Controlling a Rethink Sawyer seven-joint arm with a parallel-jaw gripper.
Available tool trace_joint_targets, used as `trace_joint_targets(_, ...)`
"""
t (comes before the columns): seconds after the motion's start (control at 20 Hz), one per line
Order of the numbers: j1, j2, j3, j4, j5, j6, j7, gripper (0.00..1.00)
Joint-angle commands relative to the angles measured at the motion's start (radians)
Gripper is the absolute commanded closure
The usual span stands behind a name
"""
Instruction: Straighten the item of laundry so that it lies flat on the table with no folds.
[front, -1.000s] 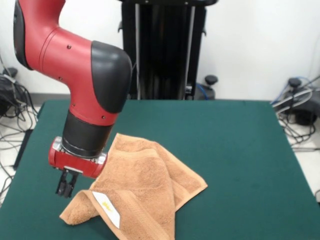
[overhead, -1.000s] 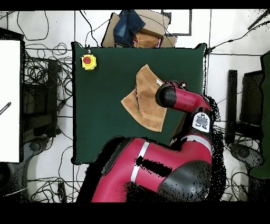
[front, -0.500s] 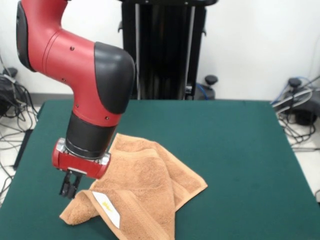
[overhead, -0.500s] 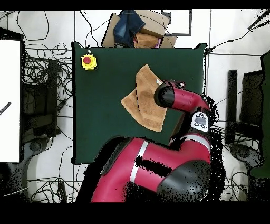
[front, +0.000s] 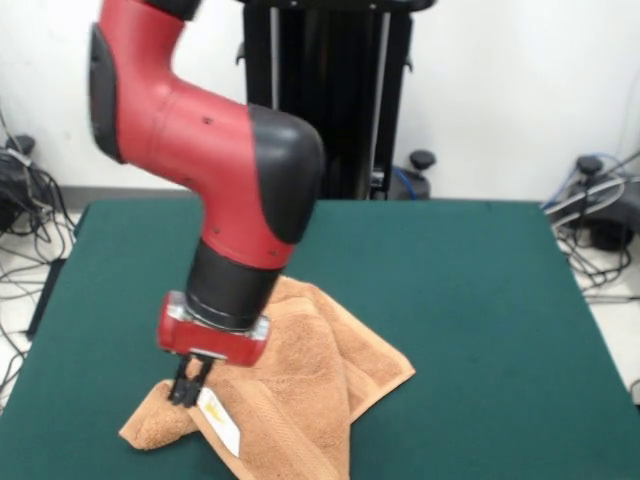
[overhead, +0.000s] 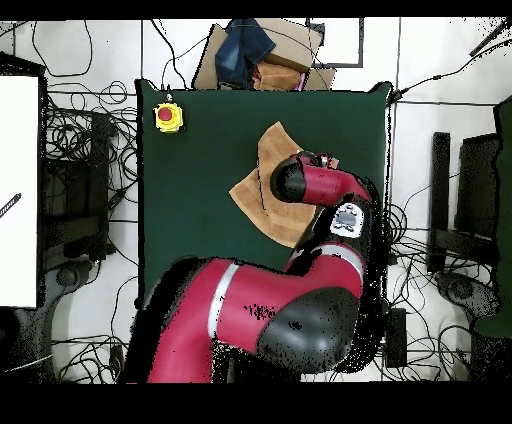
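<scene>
Tan-orange towel (front: 300, 390) folded on the green table (front: 480, 300), hand (front: 186, 385) at its corner, grip indiscernible.

A glossy red arm (front: 190, 120) with small dark screws was shown, joined by a black elbow cap and black wrist sleeve, ending in a red collar with silver trim.

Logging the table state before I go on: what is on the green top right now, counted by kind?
Towels: 1, the tan-orange towel, still folded over itself
Red-and-yellow button boxes: 1, the button box at a table corner
Grippers over the table: 1, the gripper at the towel's edge
Total: 3
</scene>
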Motion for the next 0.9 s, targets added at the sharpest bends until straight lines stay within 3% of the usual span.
trace_joint_targets(0.05,0.102,0.108,-0.056,-0.021,0.057,0.025,0.239,1.00)
trace_joint_targets(0.4,0.114,0.143,-0.068,-0.029,0.097,-0.010,0.246,1.00)
trace_joint_targets(0.9,0.069,0.190,-0.005,-0.033,0.102,-0.161,0.236,1.00)
